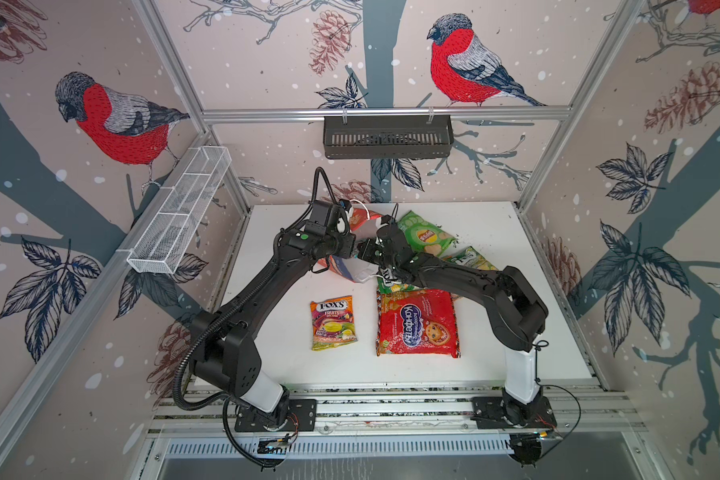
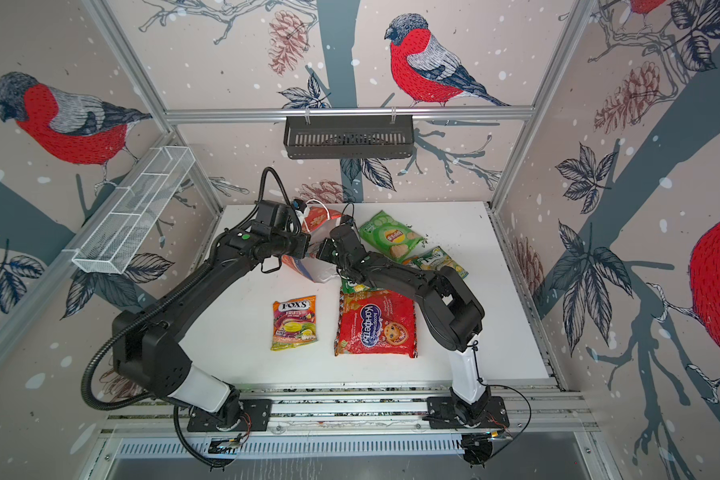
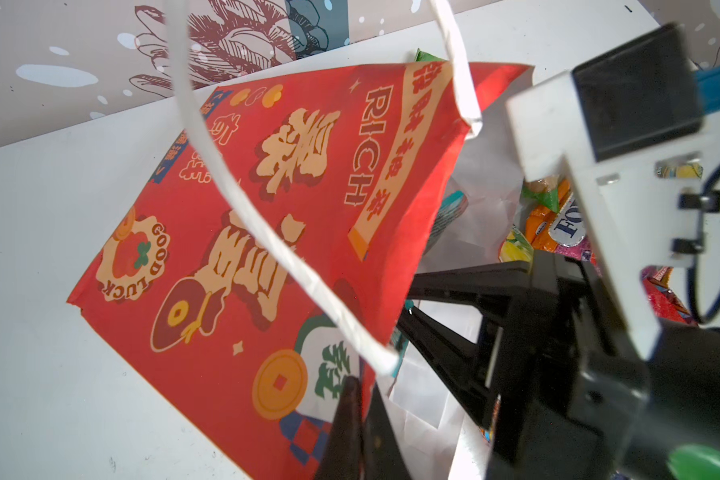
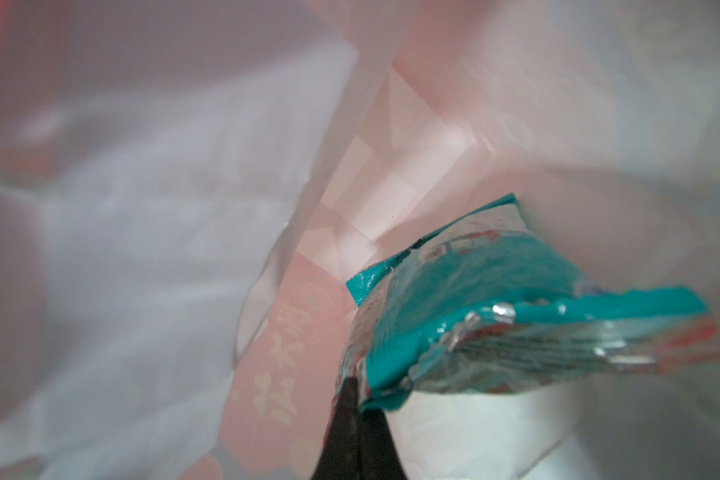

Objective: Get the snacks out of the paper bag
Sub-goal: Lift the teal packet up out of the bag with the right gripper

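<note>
— Bird-print walls stood round the white table [image 1: 292,357]. Where did the paper bag [image 1: 364,218] lie?

— On its side at the far middle of the table, between the two arms, with its mouth turned toward the right. Its red printed wall was raised like a tent, and a white cord handle [image 3: 194,120] looped over it.

— What held that wall up?

— The left gripper [image 3: 352,386]. The left wrist view showed its jaws pressed together on the rim of the red wall.

— And inside the bag?

— The right gripper [image 4: 352,384] sat within the mouth, against the white lining. Its jaws were pinched on the corner of a teal packet [image 4: 495,282], the one snack seen in there. The rest of the interior was blurred.

— Which snacks lay outside?

— A large red packet [image 1: 418,322] lay flat at the near middle, with an orange Fox's pack [image 1: 333,322] to its left, apart from it. A green chip bag [image 1: 427,239] lay just right of the paper bag's mouth. A small green pack [image 1: 472,259] lay right of that, partly under the right arm. Another green pack [image 1: 386,282] peeped out at the red packet's far edge.

— Other containers?

— A white wire basket [image 1: 179,212] hung on the left wall and a black slotted tray [image 1: 387,137] on the far wall.
</note>
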You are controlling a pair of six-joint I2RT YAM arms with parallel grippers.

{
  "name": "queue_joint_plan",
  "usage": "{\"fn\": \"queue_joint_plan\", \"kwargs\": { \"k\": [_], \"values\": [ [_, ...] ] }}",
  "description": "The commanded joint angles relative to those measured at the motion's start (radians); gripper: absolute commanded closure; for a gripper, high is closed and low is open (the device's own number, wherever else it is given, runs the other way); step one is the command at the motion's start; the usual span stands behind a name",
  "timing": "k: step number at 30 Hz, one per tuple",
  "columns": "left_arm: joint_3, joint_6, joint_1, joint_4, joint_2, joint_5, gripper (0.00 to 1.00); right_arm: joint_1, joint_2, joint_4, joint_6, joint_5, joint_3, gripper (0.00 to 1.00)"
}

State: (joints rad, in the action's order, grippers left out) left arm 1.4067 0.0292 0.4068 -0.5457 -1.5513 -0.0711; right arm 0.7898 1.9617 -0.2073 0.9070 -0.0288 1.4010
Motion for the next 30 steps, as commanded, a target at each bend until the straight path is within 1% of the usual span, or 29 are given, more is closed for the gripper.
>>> {"fn": "queue_joint_plan", "kwargs": {
  "k": [1,7,10,16,24,28,30],
  "values": [
    [0.022,0.001,-0.004,-0.029,0.001,-0.007,1.00,0.005,-0.049,-0.060,-0.088,-0.021,-0.025,1.00],
    [0.063,0.013,-0.009,-0.075,-0.016,-0.004,1.00,0.008,-0.131,-0.022,-0.200,-0.041,-0.060,1.00],
    [0.076,0.020,-0.011,-0.087,-0.023,-0.004,1.00,0.011,-0.179,-0.001,-0.255,-0.028,-0.084,1.00],
    [0.084,0.023,-0.015,-0.094,-0.030,-0.016,1.00,0.010,-0.297,-0.007,-0.398,-0.052,-0.152,1.00],
    [0.097,0.025,-0.026,-0.107,-0.034,-0.033,1.00,0.000,-0.459,0.106,-0.566,-0.045,-0.178,1.00],
    [0.101,0.029,-0.029,-0.109,-0.035,-0.041,1.00,-0.028,-0.537,0.153,-0.596,-0.012,-0.193,1.00],
    [0.103,0.033,-0.031,-0.112,-0.033,-0.045,1.00,-0.047,-0.589,0.160,-0.598,0.029,-0.213,1.00]
  ]
}}
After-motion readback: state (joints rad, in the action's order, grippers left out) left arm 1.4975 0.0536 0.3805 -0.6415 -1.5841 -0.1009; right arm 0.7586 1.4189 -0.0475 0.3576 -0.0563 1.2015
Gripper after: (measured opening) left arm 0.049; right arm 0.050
